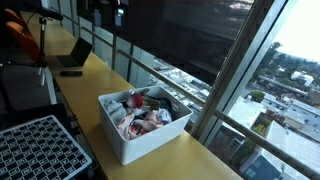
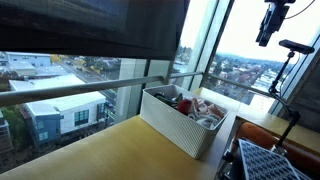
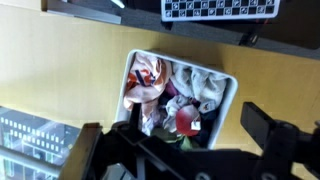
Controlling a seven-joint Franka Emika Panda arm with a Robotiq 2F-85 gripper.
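Note:
A white rectangular bin stands on the wooden counter by the window. It is filled with crumpled cloth items in white, pink and grey, plus a red piece with a white tag. My gripper hangs high above the counter, well clear of the bin. In the wrist view the gripper looks straight down on the bin, open, with nothing between its dark fingers.
A black-and-white checkerboard lies off the edge of the counter. A laptop sits further along the counter, with an orange chair behind it. Window glass and a railing border the counter. A camera tripod stands nearby.

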